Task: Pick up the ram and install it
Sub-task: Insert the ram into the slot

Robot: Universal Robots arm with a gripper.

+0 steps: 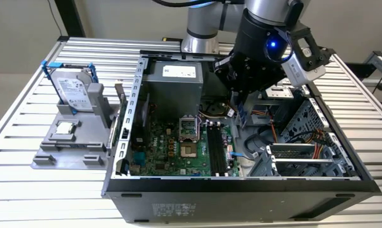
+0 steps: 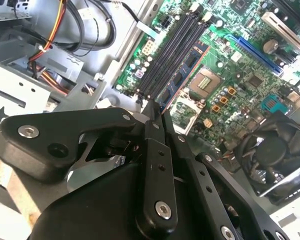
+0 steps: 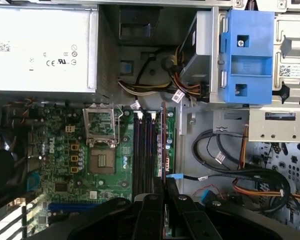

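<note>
The gripper point(image 1: 236, 107) hangs inside the open computer case point(image 1: 242, 190), at about 12 o'clock from the motherboard's point(image 1: 172, 147) black memory slots point(image 1: 216, 149) in the exterior view. Its fingers point(image 3: 162, 200) are clenched on the ram point(image 3: 163, 145), which in the first wrist view stands on edge as a thin reddish-edged strip running along the slots, just beside the outermost one. In the second wrist view the ram point(image 2: 182, 75) shows its blue-green face with dark chips, reaching from the fingers point(image 2: 152, 130) out over the row of slots; whether it touches a slot I cannot tell.

On the motherboard, the open processor socket point(image 1: 187, 127) lies at about 9 o'clock from the slots in the exterior view, and the grey power supply point(image 1: 175, 83) sits at 12 o'clock from it. Outside the case, on the slatted tabletop point(image 1: 26, 190) towards 9 o'clock, a grey holder point(image 1: 71, 147) carries a silver hard drive in a blue frame point(image 1: 71, 90), standing upright, and a small square processor chip point(image 1: 65, 127) lying flat below it
</note>
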